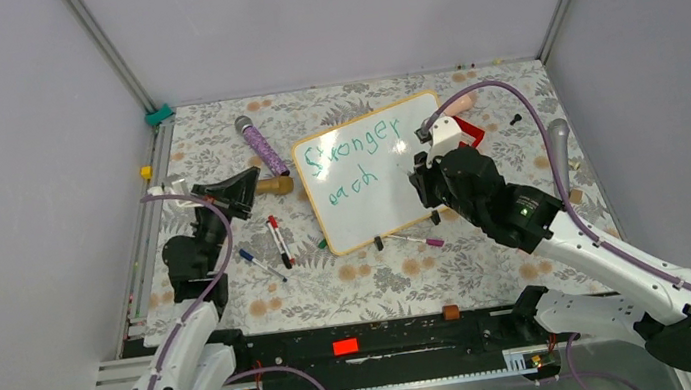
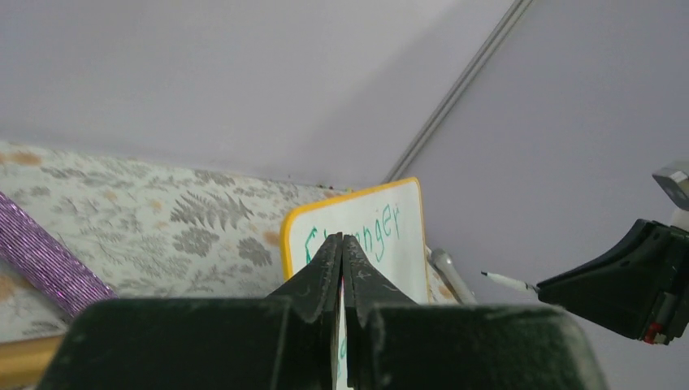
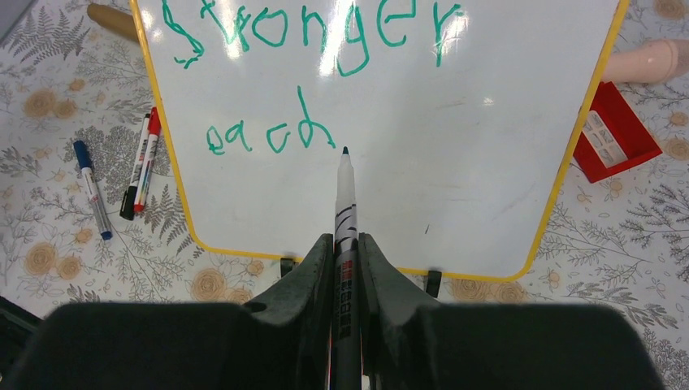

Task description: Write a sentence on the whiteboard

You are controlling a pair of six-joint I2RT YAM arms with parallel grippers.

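Right end effector point(image 3: 345, 244) pinches the marker point(image 3: 345, 191); left end effector point(image 2: 342, 248), pressed together, holds nothing, so the whiteboard point(image 3: 487, 162) may skid

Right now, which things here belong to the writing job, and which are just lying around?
On the job: whiteboard, green writing, marker, right claw gripping it.
Lying about: purple tube, blue marker, red marker, red box.
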